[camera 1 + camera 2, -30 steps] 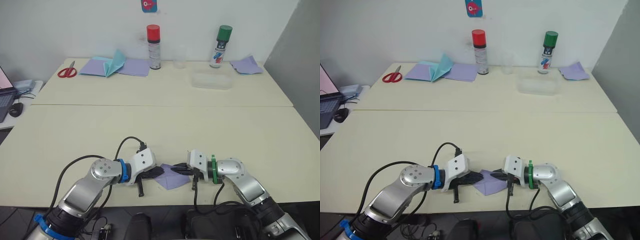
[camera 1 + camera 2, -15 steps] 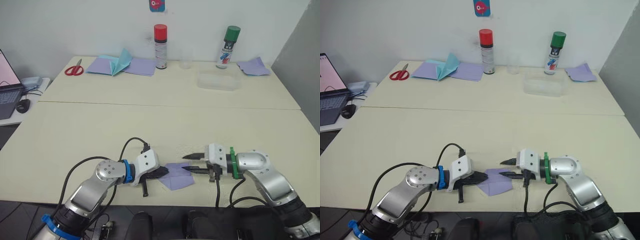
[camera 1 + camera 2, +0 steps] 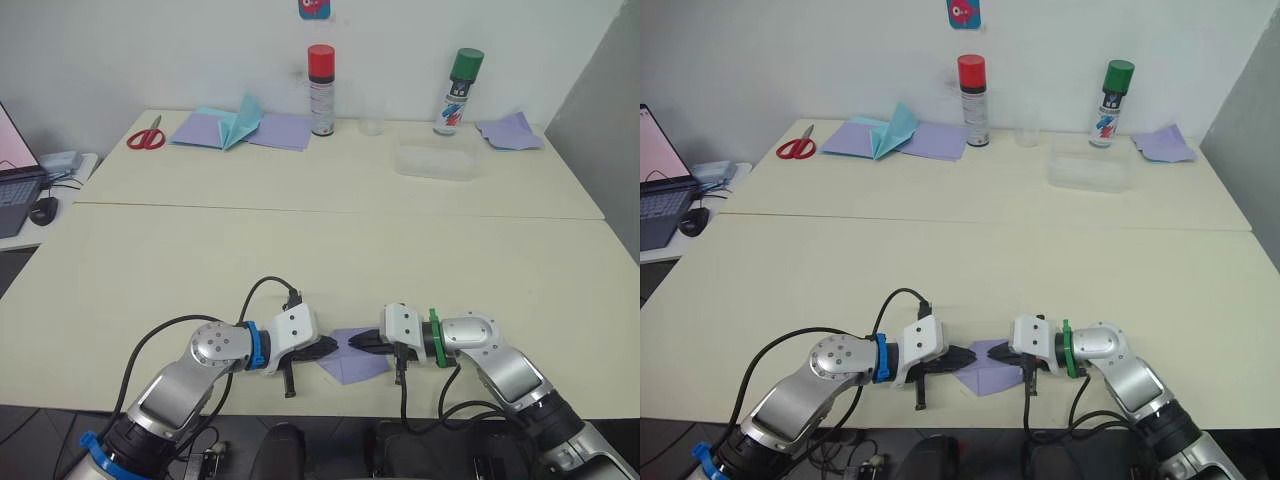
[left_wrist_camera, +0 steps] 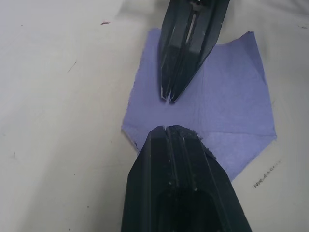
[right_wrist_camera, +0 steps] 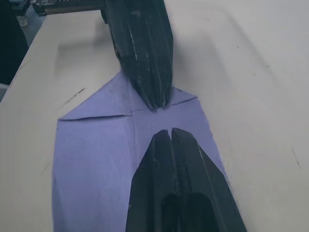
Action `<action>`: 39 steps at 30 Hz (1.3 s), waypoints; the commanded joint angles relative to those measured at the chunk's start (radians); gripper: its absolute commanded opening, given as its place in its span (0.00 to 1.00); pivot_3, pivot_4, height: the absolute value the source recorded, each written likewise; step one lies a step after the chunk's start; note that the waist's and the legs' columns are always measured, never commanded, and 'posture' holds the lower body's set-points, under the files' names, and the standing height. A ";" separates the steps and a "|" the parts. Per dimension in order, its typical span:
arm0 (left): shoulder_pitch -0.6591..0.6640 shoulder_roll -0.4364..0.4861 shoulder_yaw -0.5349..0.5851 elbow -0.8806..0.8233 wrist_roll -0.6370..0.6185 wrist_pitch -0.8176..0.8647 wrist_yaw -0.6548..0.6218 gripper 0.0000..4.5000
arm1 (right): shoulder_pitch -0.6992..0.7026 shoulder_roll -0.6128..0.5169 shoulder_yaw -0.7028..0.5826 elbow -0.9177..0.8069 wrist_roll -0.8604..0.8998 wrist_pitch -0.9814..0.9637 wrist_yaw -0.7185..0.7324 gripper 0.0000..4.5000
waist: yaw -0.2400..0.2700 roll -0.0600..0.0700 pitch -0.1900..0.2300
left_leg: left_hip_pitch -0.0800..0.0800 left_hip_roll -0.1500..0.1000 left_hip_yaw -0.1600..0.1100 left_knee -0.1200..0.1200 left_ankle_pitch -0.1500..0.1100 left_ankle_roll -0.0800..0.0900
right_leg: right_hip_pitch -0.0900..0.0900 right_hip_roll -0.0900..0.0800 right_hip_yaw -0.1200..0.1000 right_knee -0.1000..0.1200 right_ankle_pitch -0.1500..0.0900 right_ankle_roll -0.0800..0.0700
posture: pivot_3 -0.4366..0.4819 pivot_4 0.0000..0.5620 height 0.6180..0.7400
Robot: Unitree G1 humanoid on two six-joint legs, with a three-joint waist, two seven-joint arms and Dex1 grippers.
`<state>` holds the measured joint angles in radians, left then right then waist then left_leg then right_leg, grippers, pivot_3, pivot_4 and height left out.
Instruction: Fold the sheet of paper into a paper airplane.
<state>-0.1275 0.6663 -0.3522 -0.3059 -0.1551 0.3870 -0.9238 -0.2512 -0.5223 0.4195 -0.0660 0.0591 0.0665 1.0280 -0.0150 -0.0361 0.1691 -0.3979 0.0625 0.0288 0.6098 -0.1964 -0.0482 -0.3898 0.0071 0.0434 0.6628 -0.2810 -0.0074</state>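
The paper [image 3: 349, 354] lies flat at the near edge of the table [image 3: 330, 250], at about 6 o'clock from the table's middle. It is a lavender sheet with corners folded in, so that it ends in a blunt point. Creases run across it.

The left gripper [image 3: 333, 345] comes in from 9 o'clock, and its tip rests on the paper's left part. Its two black fingers are pressed together, clenched with nothing between them, as the left wrist view shows.

The right gripper [image 3: 357, 342] comes in from 3 o'clock, and its tip sits on the paper's right part. Its fingers are likewise closed against each other with nothing between them. The two tips face each other over the middle of the sheet, very near but with a sliver of paper between them. Whether either tip presses down or only touches I cannot tell.

At the far side, around 12 o'clock, stands a red-capped can [image 3: 321, 90], with a small clear cup [image 3: 373, 115] just beside it at 3 o'clock. A green-capped can [image 3: 459, 92] stands further to the right. A clear box [image 3: 434, 161] lies in front of those. At 11 o'clock lie flat lavender sheets [image 3: 280, 131] with a teal folded paper [image 3: 237, 121] on them, and red scissors [image 3: 146, 138] beside them. More lavender paper [image 3: 510, 130] lies at 1 o'clock.
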 commanded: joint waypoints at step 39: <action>0.010 -0.023 0.058 0.037 -0.045 0.000 -0.012 0.00 | -0.008 -0.031 0.005 0.041 -0.003 0.055 0.042 0.02 | -0.006 0.000 -0.004 | 0.001 0.001 0.000 0.000 0.000 0.000 | 0.000 0.000 0.000 0.000 0.000 0.000 | 0.48 0.27 1.00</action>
<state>-0.1235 0.6494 -0.3126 -0.2935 -0.1827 0.3859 -0.9299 -0.2634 -0.5488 0.4090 -0.0601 0.0963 0.1132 1.0815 -0.0205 -0.0364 0.1653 -0.3967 0.0634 0.0291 0.6099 -0.1964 -0.0482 -0.3894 0.0074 0.0437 0.6627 -0.2811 -0.0076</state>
